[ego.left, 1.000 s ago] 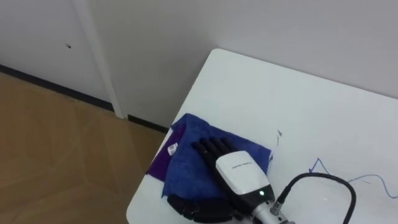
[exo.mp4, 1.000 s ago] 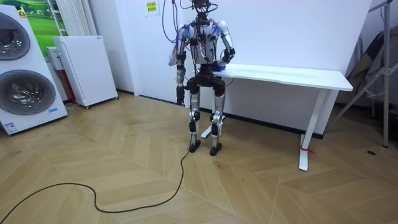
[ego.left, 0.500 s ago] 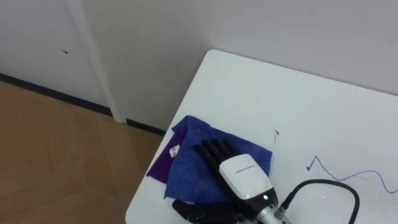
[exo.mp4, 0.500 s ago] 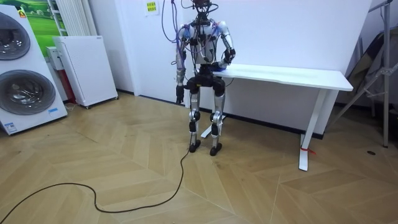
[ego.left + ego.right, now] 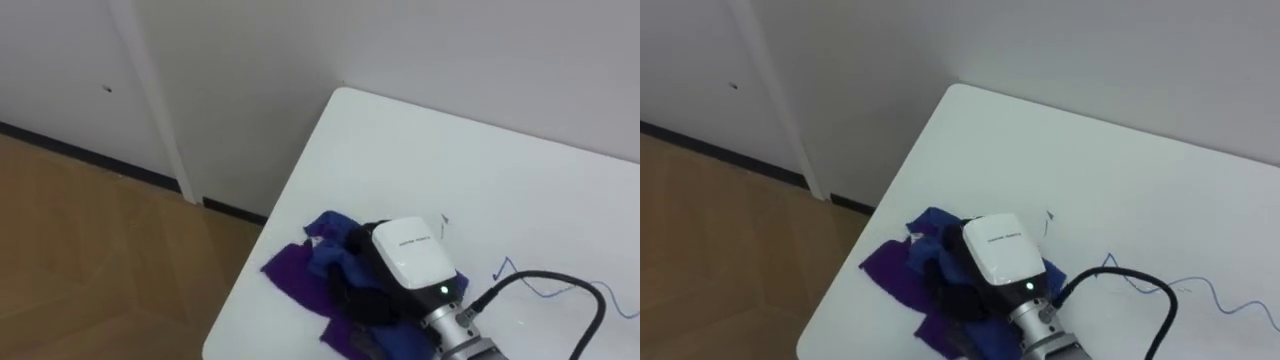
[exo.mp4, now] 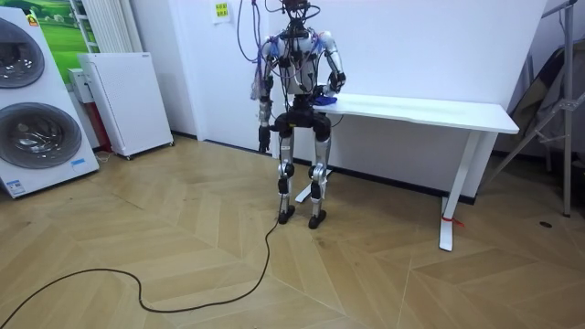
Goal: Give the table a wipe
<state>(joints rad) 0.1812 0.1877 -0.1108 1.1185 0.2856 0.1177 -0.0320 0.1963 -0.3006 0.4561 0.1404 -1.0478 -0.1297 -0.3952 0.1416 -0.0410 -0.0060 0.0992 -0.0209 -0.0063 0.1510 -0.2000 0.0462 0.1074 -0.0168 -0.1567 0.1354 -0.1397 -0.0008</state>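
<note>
A blue and purple cloth [image 5: 300, 280] lies bunched up near the left end of the white table [image 5: 480, 170], close to its front edge. My right hand [image 5: 410, 255] rests on top of it, fingers curled down into the folds and gripping the cloth [image 5: 895, 270]. Thin blue pen marks [image 5: 515, 268] run across the tabletop just right of the hand. In the room view I stand at the table's left end [image 6: 411, 110], with my right hand on the cloth [image 6: 324, 91]. My left hand [image 6: 263, 143] hangs beside my hip.
The table's left edge and rounded far corner [image 5: 340, 95] drop off to wooden floor [image 5: 90, 250]; a wall runs behind. A washing machine [image 6: 37, 128] and a white cabinet [image 6: 123, 100] stand at the room view's left, and a folded metal frame [image 6: 548, 110] at its right.
My right hand lay flat on the spread cloth; now its fingers have curled and pulled the cloth into a bunch under the palm.
</note>
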